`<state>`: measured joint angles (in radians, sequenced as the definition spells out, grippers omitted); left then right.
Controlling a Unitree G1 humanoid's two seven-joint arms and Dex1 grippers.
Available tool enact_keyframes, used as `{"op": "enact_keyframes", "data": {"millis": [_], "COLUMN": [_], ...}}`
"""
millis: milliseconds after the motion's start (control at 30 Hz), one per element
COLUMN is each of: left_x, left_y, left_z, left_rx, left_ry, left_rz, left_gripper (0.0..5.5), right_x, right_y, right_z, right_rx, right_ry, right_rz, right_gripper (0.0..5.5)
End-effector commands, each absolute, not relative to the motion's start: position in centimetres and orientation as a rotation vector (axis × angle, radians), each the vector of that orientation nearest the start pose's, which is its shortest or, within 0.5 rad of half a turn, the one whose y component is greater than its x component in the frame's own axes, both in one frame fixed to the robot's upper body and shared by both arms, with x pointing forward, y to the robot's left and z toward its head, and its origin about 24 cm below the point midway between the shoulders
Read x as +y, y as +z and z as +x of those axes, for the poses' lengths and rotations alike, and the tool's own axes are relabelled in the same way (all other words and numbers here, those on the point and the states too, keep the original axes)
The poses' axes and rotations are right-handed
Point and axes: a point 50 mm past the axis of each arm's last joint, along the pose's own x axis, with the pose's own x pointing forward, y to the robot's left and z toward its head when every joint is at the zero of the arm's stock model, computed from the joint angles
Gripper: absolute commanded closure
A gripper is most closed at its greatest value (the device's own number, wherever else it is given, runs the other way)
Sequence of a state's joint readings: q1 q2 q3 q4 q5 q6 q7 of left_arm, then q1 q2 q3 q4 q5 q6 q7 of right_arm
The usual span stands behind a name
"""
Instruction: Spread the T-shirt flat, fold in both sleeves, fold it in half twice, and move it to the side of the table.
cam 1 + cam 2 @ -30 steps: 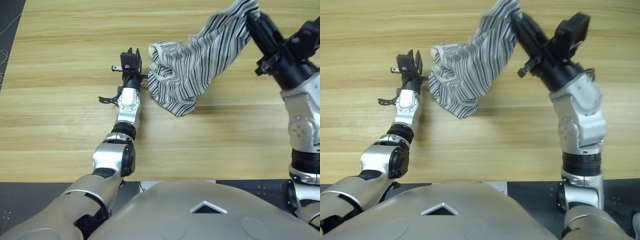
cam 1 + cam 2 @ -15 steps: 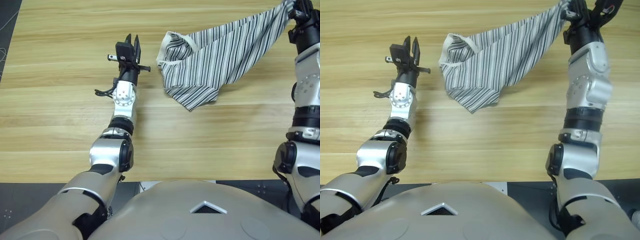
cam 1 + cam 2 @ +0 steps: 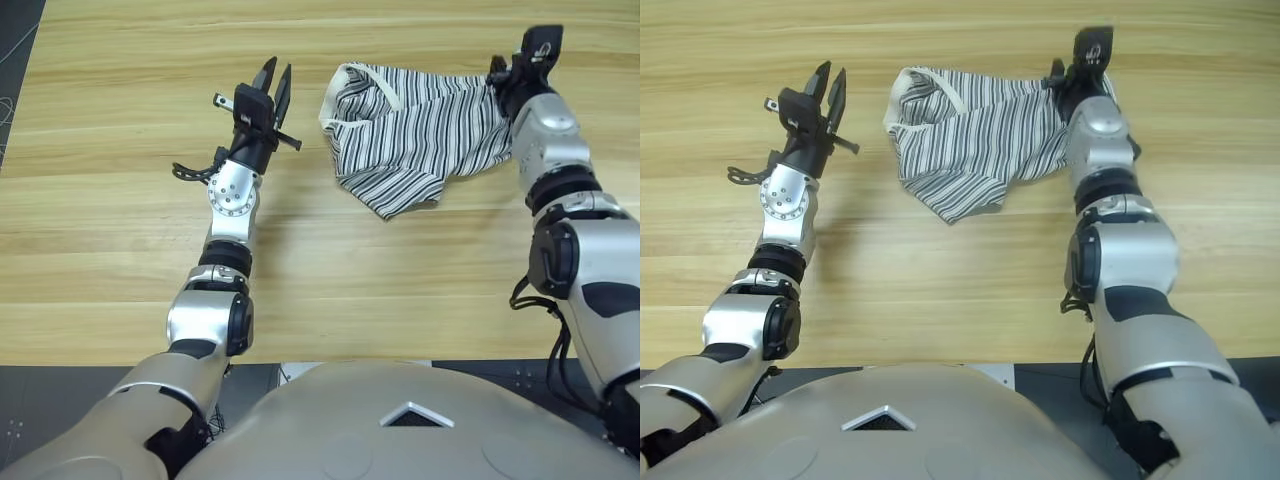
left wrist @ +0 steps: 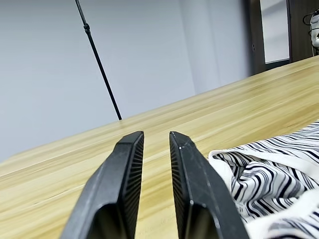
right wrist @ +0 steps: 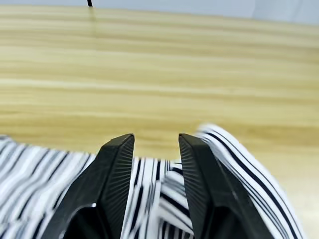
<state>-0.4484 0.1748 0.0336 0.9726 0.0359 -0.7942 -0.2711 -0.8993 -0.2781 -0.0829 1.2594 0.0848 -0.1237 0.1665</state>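
The black-and-white striped T-shirt (image 3: pixel 420 130) lies bunched on the wooden table (image 3: pixel 120 200), toward the far right of centre, its white collar (image 3: pixel 340 90) facing my left arm. My left gripper (image 3: pixel 277 78) hovers a short way left of the collar, open with a narrow gap and nothing between its fingers (image 4: pixel 128 164). At the shirt's far right edge sits my right gripper (image 3: pixel 497 70), low over the cloth. Its fingers (image 5: pixel 117 169) stand apart above the striped fabric (image 5: pixel 45 174), with nothing clamped between them.
Bare wood stretches to the left and in front of the shirt. The table's near edge (image 3: pixel 300 362) runs close to my body. A dark floor strip (image 3: pixel 15 60) borders the table's left side.
My right arm swung the lifted shirt down onto the table, let it go, and now rests at its right edge. My left gripper tilted slightly to the right.
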Motion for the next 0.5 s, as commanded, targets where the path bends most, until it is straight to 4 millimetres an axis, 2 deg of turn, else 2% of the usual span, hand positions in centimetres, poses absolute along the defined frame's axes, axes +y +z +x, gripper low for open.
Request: {"op": "enact_keyframes", "data": {"millis": [33, 167, 233, 367, 433, 500], "left_x": [17.5, 17.3, 17.3, 17.5, 17.5, 17.5], "left_y": [1.0, 0.5, 0.3, 0.6, 0.7, 0.9], "left_z": [29.8, 29.4, 29.3, 29.6, 29.8, 30.0], "left_rx": [-0.180, -0.170, -0.167, -0.178, -0.179, -0.181], "left_ry": [-0.257, -0.206, -0.180, -0.143, -0.138, -0.128], "left_rz": [0.198, 0.146, 0.131, 0.115, 0.113, 0.112], "left_gripper": [4.53, 4.53, 4.53, 4.53, 4.53, 4.53], "right_x": [-21.4, -23.1, -22.5, -19.8, -17.0, -12.8], "right_y": [8.7, 9.4, 9.7, 9.8, 8.5, 7.1], "right_z": [38.9, 38.0, 37.0, 34.0, 31.7, 28.3], "right_rx": [0.148, 0.070, 0.015, -0.051, -0.026, -0.004], "right_ry": [0.083, 0.114, 0.173, 0.285, 0.405, 0.587], "right_rz": [-0.256, -0.322, -0.302, -0.280, -0.247, -0.140], "right_gripper": [3.89, 3.89, 3.89, 3.89, 3.89, 3.89]}}
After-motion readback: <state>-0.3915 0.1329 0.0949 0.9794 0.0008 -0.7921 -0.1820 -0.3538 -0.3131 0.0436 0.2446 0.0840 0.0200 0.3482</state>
